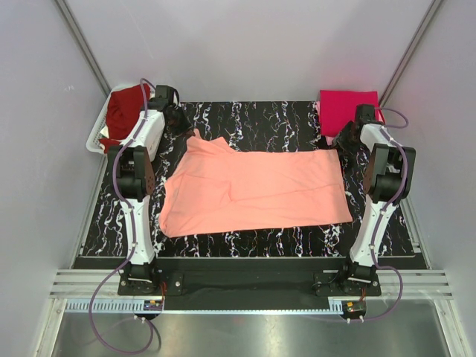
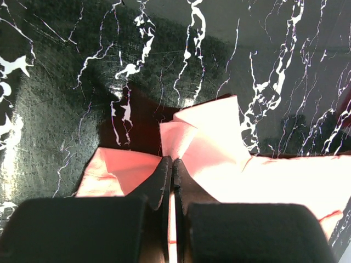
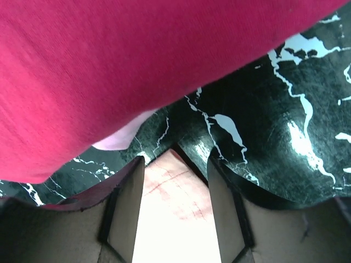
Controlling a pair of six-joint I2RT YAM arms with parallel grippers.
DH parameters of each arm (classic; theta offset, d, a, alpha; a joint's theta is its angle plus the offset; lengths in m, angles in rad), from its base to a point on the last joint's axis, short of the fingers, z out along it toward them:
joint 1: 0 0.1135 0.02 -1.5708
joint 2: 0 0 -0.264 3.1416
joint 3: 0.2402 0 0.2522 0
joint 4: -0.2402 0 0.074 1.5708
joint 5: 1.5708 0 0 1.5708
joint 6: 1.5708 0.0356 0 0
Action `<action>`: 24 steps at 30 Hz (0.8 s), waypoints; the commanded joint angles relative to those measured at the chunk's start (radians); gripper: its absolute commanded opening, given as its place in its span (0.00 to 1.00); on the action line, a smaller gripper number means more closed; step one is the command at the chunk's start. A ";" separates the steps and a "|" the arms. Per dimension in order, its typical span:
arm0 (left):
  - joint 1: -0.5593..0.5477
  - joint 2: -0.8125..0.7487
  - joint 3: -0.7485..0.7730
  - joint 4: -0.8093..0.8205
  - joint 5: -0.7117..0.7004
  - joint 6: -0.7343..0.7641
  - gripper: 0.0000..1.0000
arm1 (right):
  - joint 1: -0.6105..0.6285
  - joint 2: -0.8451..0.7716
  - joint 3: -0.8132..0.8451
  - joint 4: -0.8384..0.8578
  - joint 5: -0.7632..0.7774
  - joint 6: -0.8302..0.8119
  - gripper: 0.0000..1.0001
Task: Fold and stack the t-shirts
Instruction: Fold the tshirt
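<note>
Black tabletop [image 1: 260, 242] veined with white marbling, extending beneath and ahead of the left gripper [image 1: 181, 121] and the right gripper [image 1: 332, 141]. Plain pale grey walls [image 1: 245, 44] enclose the space ahead of and outboard of both grippers; slanted aluminium struts [image 1: 84, 41] run along the corners. A white plastic basket [image 1: 95, 140] stands outboard of the left gripper. Behind the grippers, a ribbed aluminium rail [image 1: 82, 285] borders the table, followed by a brushed metal sheet [image 1: 253, 335]. Lighting is soft and even, with dull glare on the tabletop ahead of the left gripper.
</note>
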 commanded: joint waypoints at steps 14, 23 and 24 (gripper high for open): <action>0.001 -0.009 0.028 0.014 0.031 -0.001 0.00 | 0.005 -0.007 -0.081 0.103 -0.061 0.024 0.29; 0.001 -0.008 0.032 0.013 0.028 0.001 0.00 | 0.005 -0.029 -0.115 0.132 -0.075 0.027 0.00; 0.001 -0.009 0.032 0.011 0.028 0.003 0.00 | 0.005 -0.033 -0.119 0.135 -0.077 0.022 0.00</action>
